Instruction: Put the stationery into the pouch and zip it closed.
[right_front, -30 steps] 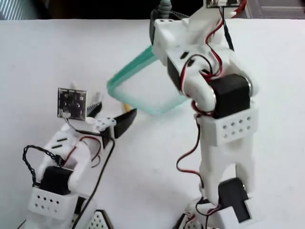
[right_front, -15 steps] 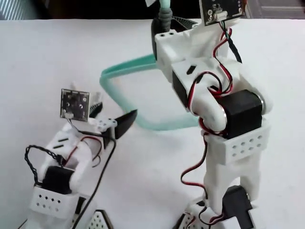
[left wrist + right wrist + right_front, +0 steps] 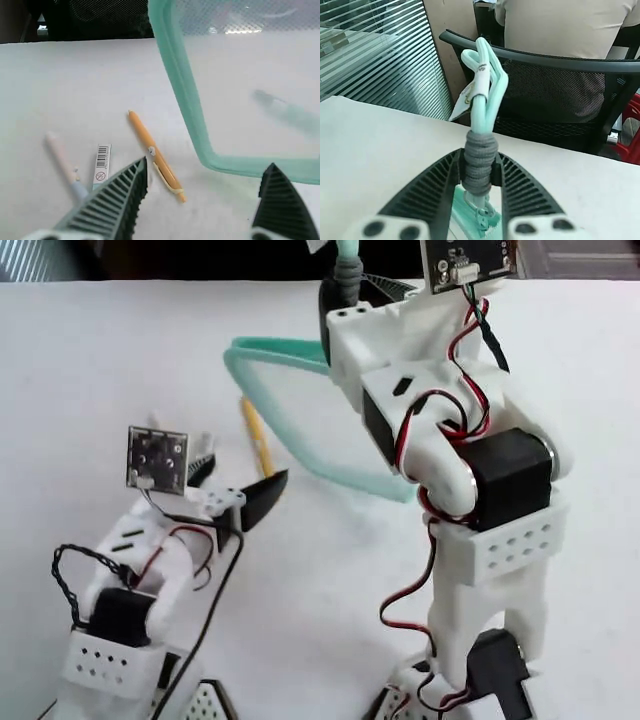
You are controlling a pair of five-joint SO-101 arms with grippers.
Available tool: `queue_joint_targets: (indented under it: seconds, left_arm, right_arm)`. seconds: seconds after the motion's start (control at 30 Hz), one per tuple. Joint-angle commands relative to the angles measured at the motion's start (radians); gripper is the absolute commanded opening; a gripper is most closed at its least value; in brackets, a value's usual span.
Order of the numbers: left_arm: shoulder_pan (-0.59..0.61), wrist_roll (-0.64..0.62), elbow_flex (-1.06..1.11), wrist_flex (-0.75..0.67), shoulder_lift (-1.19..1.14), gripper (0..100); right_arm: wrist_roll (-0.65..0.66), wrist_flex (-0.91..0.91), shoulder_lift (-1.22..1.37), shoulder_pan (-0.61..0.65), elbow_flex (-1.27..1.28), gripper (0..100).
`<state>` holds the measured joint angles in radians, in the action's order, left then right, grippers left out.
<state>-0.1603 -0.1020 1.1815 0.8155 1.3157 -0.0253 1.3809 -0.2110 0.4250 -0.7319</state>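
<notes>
Right end effector point(image 3: 479, 156) clamps the pull loop point(image 3: 482, 100) of the pouch point(image 3: 300, 410); left end effector point(image 3: 207, 167) gapes empty above the orange pen point(image 3: 155, 155), mid-frame on the bench point(image 3: 120, 340). Packing looks mostly undone, zipping left.

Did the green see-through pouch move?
Yes. The green-edged clear pouch swung toward the white table's far edge, uncovering the orange pen.

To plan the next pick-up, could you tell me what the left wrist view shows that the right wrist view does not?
Left wrist view: an orange pen, a pale pen and a barcoded stick lying by the open left claw. Right wrist view: the right claw shut on the grey-wrapped pull cord, a chair behind. Both: the teal pouch and white table.
</notes>
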Motion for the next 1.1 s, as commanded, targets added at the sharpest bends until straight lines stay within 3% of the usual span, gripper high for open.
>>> queue_joint_targets:
  seconds: [0.0, 0.27, 0.53, 0.73, 0.9, 1.07]
  left_arm:
    - [-0.007, 0.002, -0.028, 0.032, 0.019, 34]
    - [-0.056, -0.046, -0.069, 0.072, 0.019, 34]
    - [-0.185, -0.046, -0.169, 0.061, 0.019, 33]
    - [-0.239, -0.091, -0.17, -0.023, 0.019, 33]
    - [-0.179, -0.095, -0.149, -0.049, 0.013, 33]
    - [-0.002, -0.094, -0.086, -0.087, 0.018, 33]
  right_arm:
    - [0.003, -0.004, -0.025, 0.004, -0.005, 1.9]
    - [0.006, -0.015, -0.025, 0.085, -0.005, 1.9]
    - [0.009, -0.071, -0.024, 0.091, -0.002, 1.9]
    - [0.009, -0.116, 0.018, 0.091, 0.106, 1.9]
    - [0.009, -0.139, 0.036, 0.091, 0.155, 1.9]
    - [0.009, -0.127, 0.005, 0.091, 0.147, 1.9]
